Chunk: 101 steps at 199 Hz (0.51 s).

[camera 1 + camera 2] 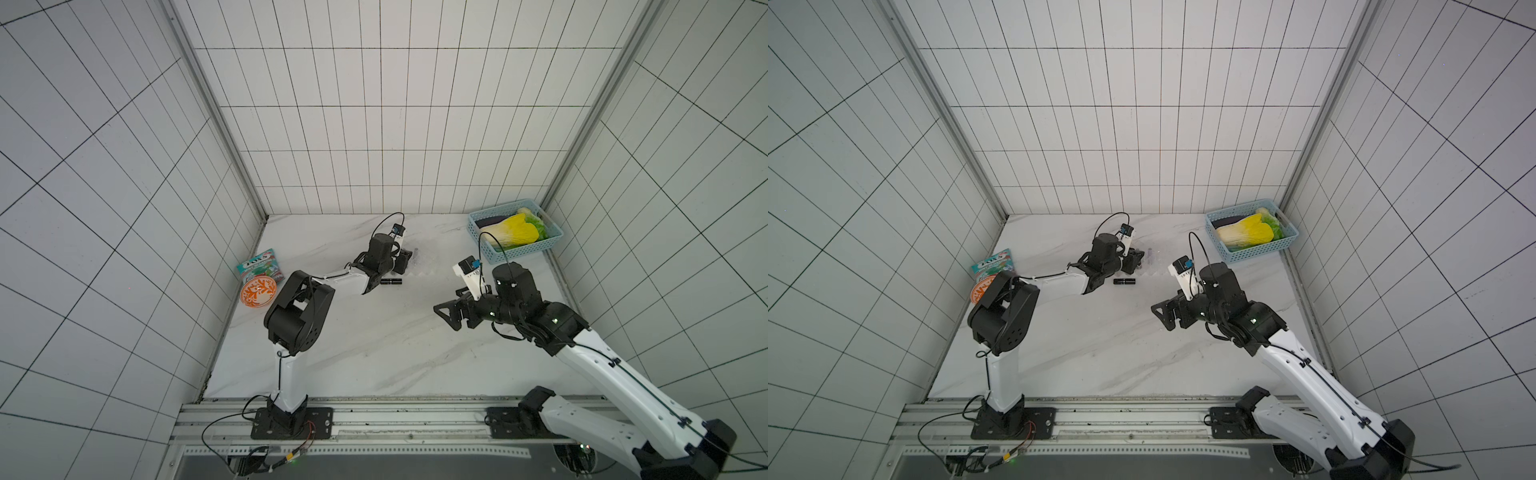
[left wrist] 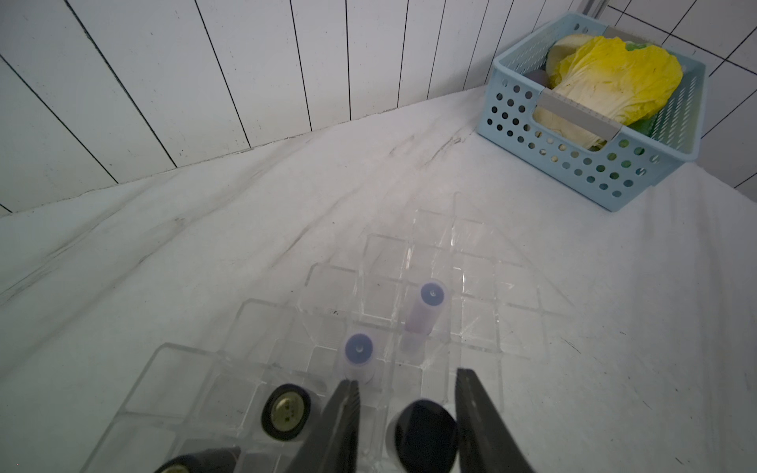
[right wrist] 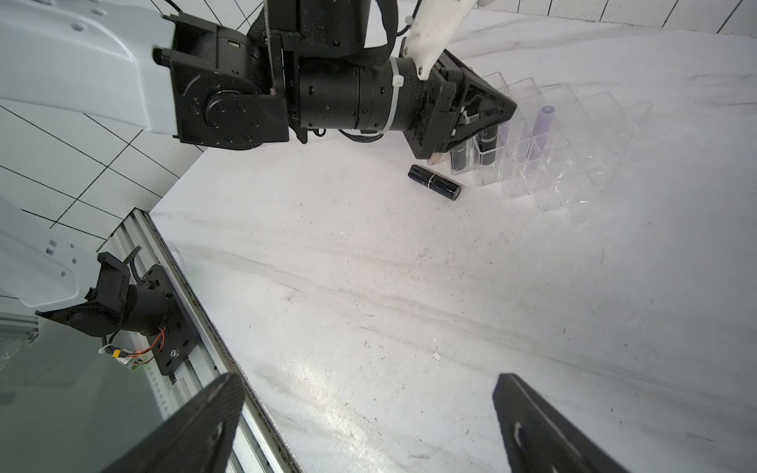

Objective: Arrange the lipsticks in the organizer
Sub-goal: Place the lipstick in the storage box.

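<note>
Here left hand (image 2: 407, 376), parted, flanks a glossy black lipstick (image 2: 424, 436) in clear organizer (image 2: 475, 282); right hand (image 3: 368, 381) wide.

We log two arms, left arm (image 1: 299, 316) and right arm (image 1: 615, 374): white link shells, black joint housings, round screws on covers. Black cable clipped along right arm. White zip tie (image 3: 396, 78) on left wrist. Red wires (image 3: 159, 340) at black base plate (image 3: 172, 356). Jaws black, tapered.
</note>
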Tool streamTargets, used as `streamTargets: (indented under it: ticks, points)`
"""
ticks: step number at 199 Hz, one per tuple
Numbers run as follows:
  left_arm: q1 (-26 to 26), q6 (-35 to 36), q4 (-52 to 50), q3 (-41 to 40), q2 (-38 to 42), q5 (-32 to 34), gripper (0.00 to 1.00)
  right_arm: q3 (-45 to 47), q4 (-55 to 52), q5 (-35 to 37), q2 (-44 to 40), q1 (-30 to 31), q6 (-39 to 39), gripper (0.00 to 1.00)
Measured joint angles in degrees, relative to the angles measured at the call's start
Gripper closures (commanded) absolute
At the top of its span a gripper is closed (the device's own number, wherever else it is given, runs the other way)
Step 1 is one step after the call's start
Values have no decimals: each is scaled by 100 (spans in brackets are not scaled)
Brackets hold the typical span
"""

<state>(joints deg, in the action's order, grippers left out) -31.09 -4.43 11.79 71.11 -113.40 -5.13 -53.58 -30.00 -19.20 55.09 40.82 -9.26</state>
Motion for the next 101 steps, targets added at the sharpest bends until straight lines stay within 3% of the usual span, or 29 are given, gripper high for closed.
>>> streamTargets:
  ticks: [28, 48, 74, 101]
  points:
    - [-24, 20, 0, -203, 201, 68, 45, 0, -4, 7, 55, 0, 0, 1]
    - [-70, -87, -7, -575, 756, 164, 45, 0, 13, 48, 107, 0, 4, 1]
    - [-46, -708, -179, -1215, 2149, 645, 46, -46, 79, 223, 619, 0, 109, 5]
    - [616, -1707, 114, -2247, 3891, 704, 46, -221, 184, 431, 1646, 4, 284, 5]
